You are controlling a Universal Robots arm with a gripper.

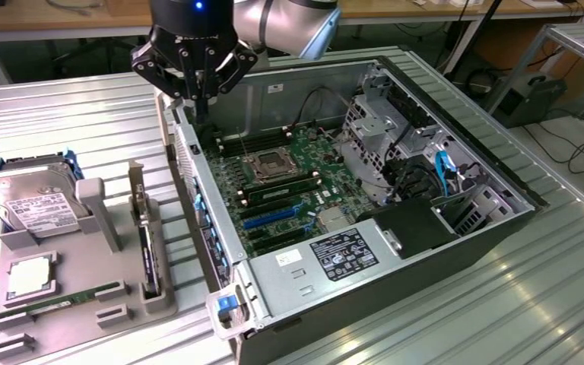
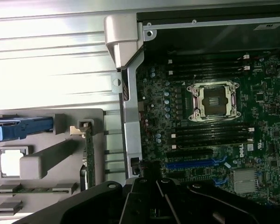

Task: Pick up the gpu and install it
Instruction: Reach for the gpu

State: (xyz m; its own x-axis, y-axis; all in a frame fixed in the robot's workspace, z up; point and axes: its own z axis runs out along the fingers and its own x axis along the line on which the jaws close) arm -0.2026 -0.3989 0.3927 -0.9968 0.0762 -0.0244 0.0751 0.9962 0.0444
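We find the gripper (image 1: 198, 112) with its fingers pressed together and nothing between them. It hangs above the rear corner of the open computer case (image 1: 282, 91), close over the case wall.

The gpu (image 1: 148, 242) stands on edge in a slot of the grey holder (image 1: 94, 220), on the exterior view's left of the case and well apart from the gripper. Its silver bracket (image 1: 134, 181) rises at the far end.

We judge the following hazards:

- Closed fingers. If they come down on the card unopened, they strike its top edge rather than straddle it.
- Case wall. A low sideways path toward the holder may clip the rim.
- Thin upright card. An off-centre pinch may tilt it or jam it in the slot.
- Neighbouring parts. The hard drive (image 1: 30, 207) and the memory stick (image 1: 58, 302) share the holder, so a misplaced descent may touch them.
- Seating. A card brought askew to the blue slot (image 1: 271, 218) on the motherboard (image 1: 297, 171) may catch on the bracket or fail to seat.
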